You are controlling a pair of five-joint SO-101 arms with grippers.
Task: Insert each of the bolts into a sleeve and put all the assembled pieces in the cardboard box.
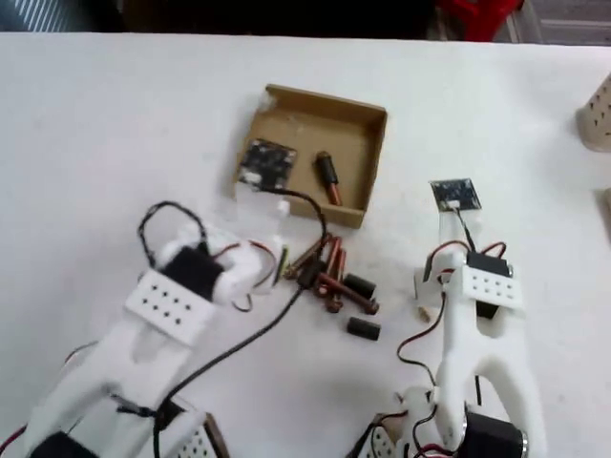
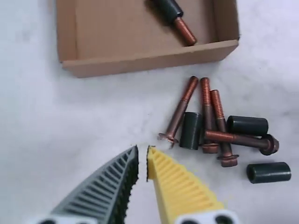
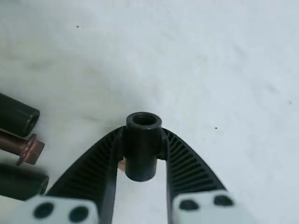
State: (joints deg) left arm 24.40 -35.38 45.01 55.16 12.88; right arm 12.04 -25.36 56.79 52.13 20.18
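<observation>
A: Right wrist view first. What has that arm got?
B: The right gripper (image 3: 142, 138) is clamped on a black sleeve (image 3: 142, 154), open end showing, over the white table (image 3: 210, 56).
A: And the left gripper (image 2: 142, 151)?
B: Pinched together with nothing in it, just short of the loose bolts (image 2: 207, 114) and three loose sleeves (image 2: 247, 126) beside the cardboard box (image 2: 149, 58). One assembled piece (image 2: 176, 17) lies inside the box.
</observation>
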